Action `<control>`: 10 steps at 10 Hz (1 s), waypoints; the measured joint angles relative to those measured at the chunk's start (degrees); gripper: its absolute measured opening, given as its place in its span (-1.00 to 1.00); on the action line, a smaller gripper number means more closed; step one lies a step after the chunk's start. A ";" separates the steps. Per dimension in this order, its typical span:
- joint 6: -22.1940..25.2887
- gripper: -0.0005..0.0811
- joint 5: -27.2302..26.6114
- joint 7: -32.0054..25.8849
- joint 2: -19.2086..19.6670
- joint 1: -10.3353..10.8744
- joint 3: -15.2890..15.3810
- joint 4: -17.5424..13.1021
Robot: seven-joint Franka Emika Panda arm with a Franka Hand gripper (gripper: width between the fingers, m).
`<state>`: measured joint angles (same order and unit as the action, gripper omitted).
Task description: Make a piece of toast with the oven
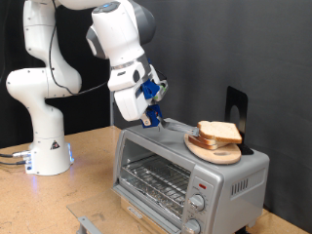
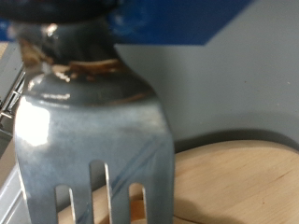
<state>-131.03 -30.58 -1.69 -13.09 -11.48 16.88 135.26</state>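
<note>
Toast on board atop oven; both views show spatula clamped in hand.

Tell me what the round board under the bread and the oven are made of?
The round board looks like pale, unpolished wood: tan with faint grain lines. The oven seems to be silver-grey metal with a dull sheen, and its door looks like see-through glass, folded down to show the wire rack.

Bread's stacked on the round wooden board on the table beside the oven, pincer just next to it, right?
Not quite. The exterior view shows the round wooden board with the bread on top of the oven, not the table. The pincer does hover beside it.
</note>
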 joint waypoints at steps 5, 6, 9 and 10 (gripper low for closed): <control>-0.05 0.07 0.98 2.64 1.89 -0.01 1.30 -1.68; -0.05 0.07 1.26 3.17 2.38 -0.01 1.59 -2.16; -0.05 0.07 1.92 4.24 3.73 -0.01 2.42 -3.44; -0.05 0.07 2.11 4.61 4.32 -0.01 2.69 -3.96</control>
<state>-131.08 -28.48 2.92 -8.77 -11.48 19.57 131.30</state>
